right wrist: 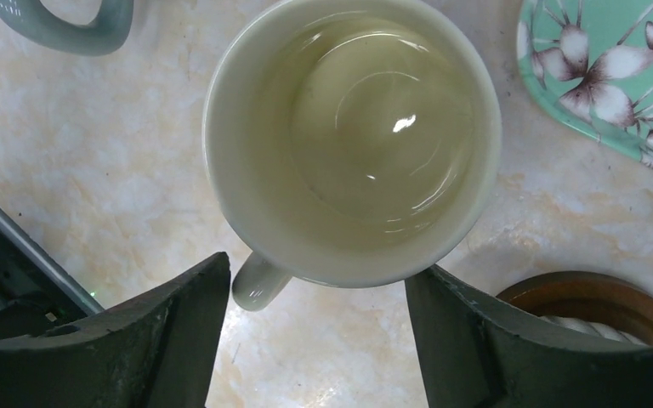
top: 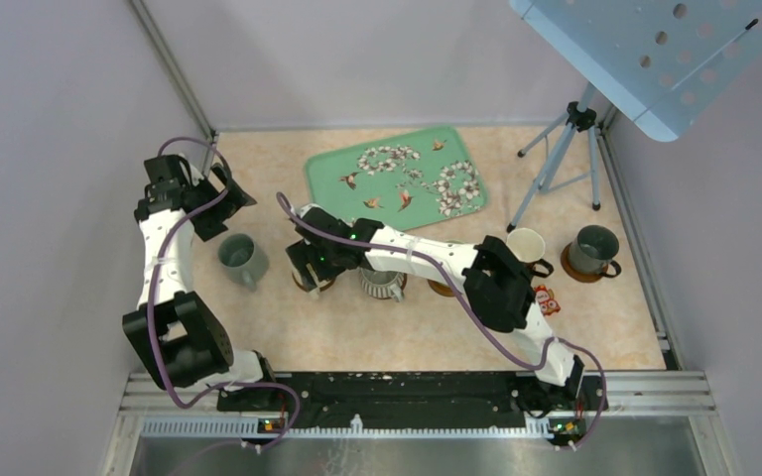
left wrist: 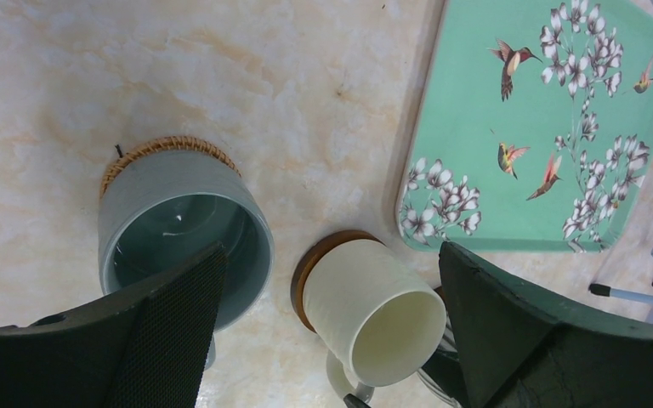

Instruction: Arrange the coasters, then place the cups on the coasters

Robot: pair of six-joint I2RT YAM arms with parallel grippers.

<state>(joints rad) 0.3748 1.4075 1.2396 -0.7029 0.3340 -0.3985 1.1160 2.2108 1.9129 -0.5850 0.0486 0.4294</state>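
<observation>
A cream-yellow cup (right wrist: 353, 136) stands upright on a brown coaster (left wrist: 303, 274). My right gripper (right wrist: 316, 268) hangs open just above it, its fingers on either side of the rim's near part and the handle (right wrist: 259, 280). In the top view the right gripper (top: 313, 263) hides this cup. To its left a grey cup (left wrist: 183, 234) sits on a woven coaster (left wrist: 170, 146). My left gripper (left wrist: 332, 251) is open and raised above both, holding nothing. A ribbed silvery cup (top: 382, 283) stands on another brown coaster (right wrist: 595, 297).
The green floral tray (top: 397, 178) lies at the back. Right of it a tripod (top: 566, 149) stands on the table. Another cream cup (top: 526, 245) and a dark grey-green cup (top: 593, 250) on a coaster are at the right, with a red trinket (top: 546, 297) near them.
</observation>
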